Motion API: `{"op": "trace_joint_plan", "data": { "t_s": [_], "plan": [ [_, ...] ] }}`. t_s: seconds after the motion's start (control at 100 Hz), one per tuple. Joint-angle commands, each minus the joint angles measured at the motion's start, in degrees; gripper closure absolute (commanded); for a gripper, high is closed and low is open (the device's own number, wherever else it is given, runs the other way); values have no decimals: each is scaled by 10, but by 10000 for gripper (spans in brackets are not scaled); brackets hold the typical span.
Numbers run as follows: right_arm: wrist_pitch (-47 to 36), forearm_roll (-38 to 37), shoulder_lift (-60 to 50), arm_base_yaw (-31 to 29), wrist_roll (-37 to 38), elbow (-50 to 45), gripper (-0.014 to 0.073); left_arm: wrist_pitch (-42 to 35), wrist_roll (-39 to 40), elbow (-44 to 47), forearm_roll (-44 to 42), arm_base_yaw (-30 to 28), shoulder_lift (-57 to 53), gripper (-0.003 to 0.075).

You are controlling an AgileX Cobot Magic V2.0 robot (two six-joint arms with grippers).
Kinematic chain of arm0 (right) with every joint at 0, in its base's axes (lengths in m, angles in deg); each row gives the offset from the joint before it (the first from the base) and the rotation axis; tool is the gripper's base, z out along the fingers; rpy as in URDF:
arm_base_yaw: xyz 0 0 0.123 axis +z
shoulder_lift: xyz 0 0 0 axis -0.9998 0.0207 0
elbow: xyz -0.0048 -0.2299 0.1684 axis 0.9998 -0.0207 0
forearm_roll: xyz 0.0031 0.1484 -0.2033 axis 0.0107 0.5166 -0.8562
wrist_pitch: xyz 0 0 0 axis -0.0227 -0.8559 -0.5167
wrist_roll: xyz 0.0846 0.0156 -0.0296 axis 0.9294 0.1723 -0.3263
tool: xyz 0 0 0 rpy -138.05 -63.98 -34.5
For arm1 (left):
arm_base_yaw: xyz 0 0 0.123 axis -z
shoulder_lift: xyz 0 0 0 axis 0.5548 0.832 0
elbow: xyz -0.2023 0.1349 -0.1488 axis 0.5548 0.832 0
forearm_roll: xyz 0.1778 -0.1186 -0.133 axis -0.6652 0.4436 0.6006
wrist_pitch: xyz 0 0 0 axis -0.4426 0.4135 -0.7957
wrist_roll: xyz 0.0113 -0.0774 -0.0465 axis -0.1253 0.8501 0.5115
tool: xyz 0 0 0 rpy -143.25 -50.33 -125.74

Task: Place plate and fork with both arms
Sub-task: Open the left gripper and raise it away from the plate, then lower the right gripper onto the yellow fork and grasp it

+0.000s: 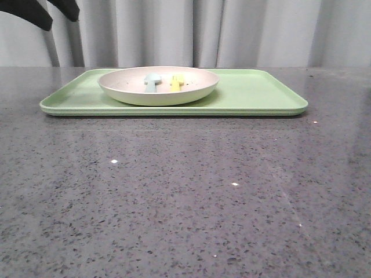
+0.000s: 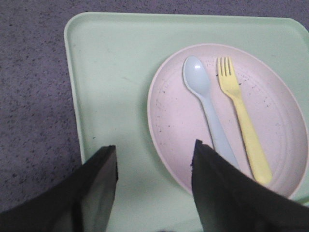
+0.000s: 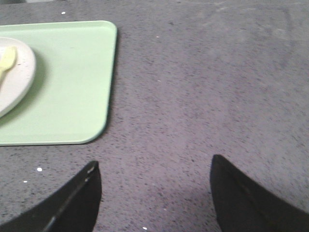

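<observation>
You have the plate sitting on the light-green tray, toward the tray's left half as the front view shows it, and the tray lies flat on the grey speckled bench in front of a pale curtain. The plate is cream-pink with faint dark flecks and a raised rim.

Inside the plate, the fork lies flat next to a pale blue spoon. The two run roughly parallel and close together, with the yellow tines and the spoon bowl pointing the same way. From the front you see only their ends above the rim, spoon on the left, fork on the right.

Your left claw hangs above the tray with its jaws about half open and nothing between them. In the left wrist view one finger sits over bare tray, while the other overlaps the plate's rim and covers the end of the spoon handle. Whether that finger touches anything, you cannot tell.

Your right claw is also partly open and empty. It is over bare bench, off the tray's corner, well apart from the plate, of which only an edge and a bit of the fork show there.

Only a dark piece of an arm shows in the front view's upper left corner.
</observation>
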Motion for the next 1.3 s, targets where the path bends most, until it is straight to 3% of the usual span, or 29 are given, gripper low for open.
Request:
{"op": "trace_joint_plan", "data": {
  "t_s": [0.0, 0.32, 0.55, 0.98, 1.29],
  "plan": [
    [-14, -2, 37, 19, -7, 60, 105, -54, -3, 27, -1, 2, -68, 366],
    [53, -2, 190, 95, -11, 224, 105, -158, -3, 223, -23, 2, -268, 366],
    [95, -2, 301, 146, -11, 350, 105, -163, -3, 306, -47, 2, -387, 366],
    [170, -1, 504, 215, -10, 593, 105, -148, -3, 379, -50, 2, -482, 366],
    [239, 30, 645, 221, 4, 740, 105, -144, -3, 379, -50, 2, -483, 366]
  ]
}}
